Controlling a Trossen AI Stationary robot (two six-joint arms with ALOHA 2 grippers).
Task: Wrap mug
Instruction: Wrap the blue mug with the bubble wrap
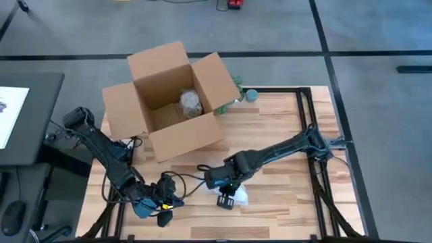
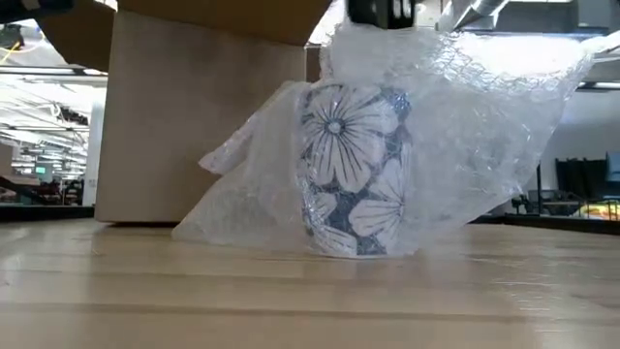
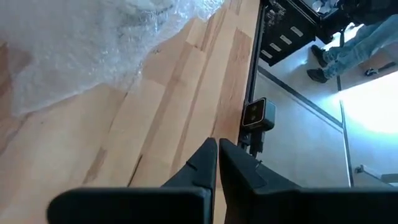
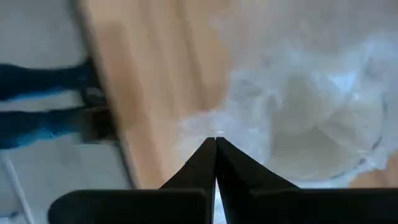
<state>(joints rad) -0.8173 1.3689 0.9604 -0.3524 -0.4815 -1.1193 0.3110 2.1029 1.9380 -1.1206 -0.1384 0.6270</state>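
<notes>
Mug-wrapping things share one wooden table (image 1: 283,135), the largest thing in view. One cardboard box (image 1: 172,101) stands open at the table's far left part, its four flaps spread, and one bundle already in bubble wrap (image 1: 191,102) lies inside it. Just past the box's right flap sit a green item and one small grey-blue round thing (image 1: 251,95), too small to tell apart further.

Two dark arms reach over the near half. One sheet of bubble wrap (image 2: 484,126) is draped loosely around and over one mug (image 2: 354,174); the mug is white with dark flower outlines and stands upright on the boards near the front edge, roughly midway along it, in front of the box. Above it hangs the right gripper (image 4: 216,142), fingers pressed together with a fold of the sheet apparently pinched at their tips.

Off to the left of the mug, by the front edge, the left gripper (image 3: 217,145) hovers over bare wood, fingers closed on nothing, apart from the wrap.

Beyond the table, a person's legs in jeans (image 3: 354,46) show on the floor.
</notes>
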